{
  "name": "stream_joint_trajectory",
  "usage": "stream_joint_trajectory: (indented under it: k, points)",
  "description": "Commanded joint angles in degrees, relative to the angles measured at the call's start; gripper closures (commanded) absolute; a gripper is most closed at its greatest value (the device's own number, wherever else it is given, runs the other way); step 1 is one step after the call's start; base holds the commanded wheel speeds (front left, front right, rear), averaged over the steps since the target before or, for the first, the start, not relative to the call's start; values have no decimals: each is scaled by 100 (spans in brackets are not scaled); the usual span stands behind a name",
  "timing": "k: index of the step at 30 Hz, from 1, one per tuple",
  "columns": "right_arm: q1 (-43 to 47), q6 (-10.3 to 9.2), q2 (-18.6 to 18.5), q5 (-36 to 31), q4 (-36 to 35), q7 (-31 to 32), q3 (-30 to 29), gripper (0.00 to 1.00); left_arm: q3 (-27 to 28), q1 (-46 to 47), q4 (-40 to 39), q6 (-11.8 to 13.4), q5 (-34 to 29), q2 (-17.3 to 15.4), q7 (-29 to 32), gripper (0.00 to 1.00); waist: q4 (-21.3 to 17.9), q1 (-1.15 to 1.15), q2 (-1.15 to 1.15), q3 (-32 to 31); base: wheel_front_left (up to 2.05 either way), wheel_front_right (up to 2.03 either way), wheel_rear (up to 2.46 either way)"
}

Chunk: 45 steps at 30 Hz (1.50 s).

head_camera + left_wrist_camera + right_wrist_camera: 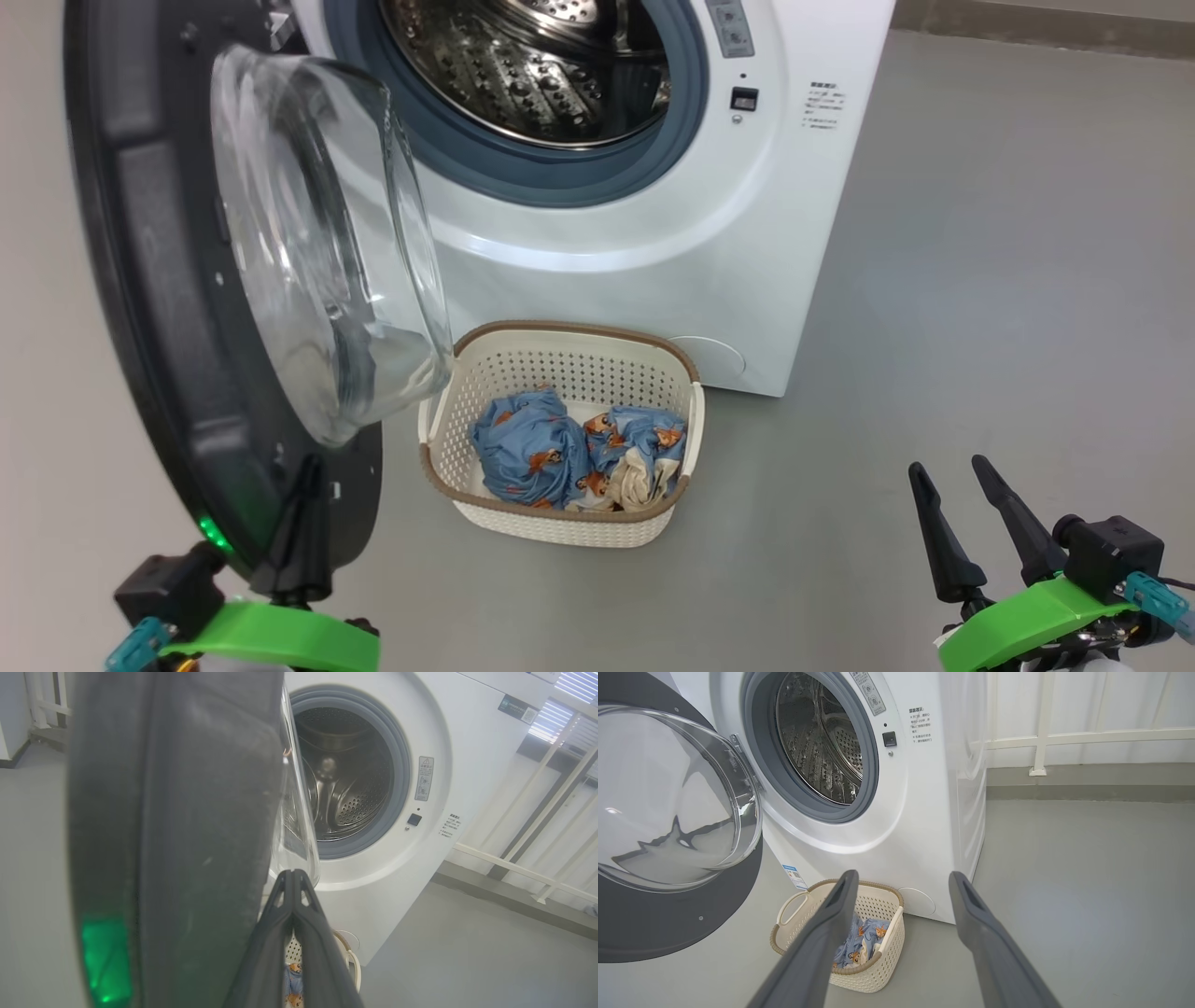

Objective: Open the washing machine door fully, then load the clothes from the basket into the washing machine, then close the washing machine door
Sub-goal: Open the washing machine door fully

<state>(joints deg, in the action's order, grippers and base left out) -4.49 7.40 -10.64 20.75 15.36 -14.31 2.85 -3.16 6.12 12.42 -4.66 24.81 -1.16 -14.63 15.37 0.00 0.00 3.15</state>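
While open, washing machine door [168, 280] beside left end effector [312, 469], near basket [579, 329].

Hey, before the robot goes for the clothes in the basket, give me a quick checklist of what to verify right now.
1. The washing machine door stands clear of the drum: ok.
2. Nothing visible inside the drum: ok.
3. The right end effector is open and empty: ok.
4. The left end effector is clear of the door: cannot tell; it is shut, beside the lower rim.
5. The clothes lie in the basket, reachable from above: ok.
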Motion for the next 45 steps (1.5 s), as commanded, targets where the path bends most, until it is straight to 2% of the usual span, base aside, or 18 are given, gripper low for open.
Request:
stream_joint_trajectory:
  k: [1, 19, 36, 45]
  points:
    - [-31, 9, -32, -69, -164, -69, 121, 0, 326, 69, -175, 99, -70, -172, -37, 100, 45, 0, 0, 26, 0, 0, 0]
    - [-70, 9, -105, -100, -205, -69, 71, 0, 1185, 504, 183, 387, -295, -466, -37, 100, 313, 0, 0, 245, 0, 0, 0]
    - [-174, 9, -241, -147, -236, -69, 66, 0, 2024, 1198, 839, 297, -597, -634, -37, 100, 464, 0, 0, 498, 0, 0, 0]
    - [-251, 9, -286, -154, -255, -69, 116, 0, 2506, 1581, 1352, 252, -902, -893, -37, 100, 449, 0, 0, 657, 0, 0, 0]
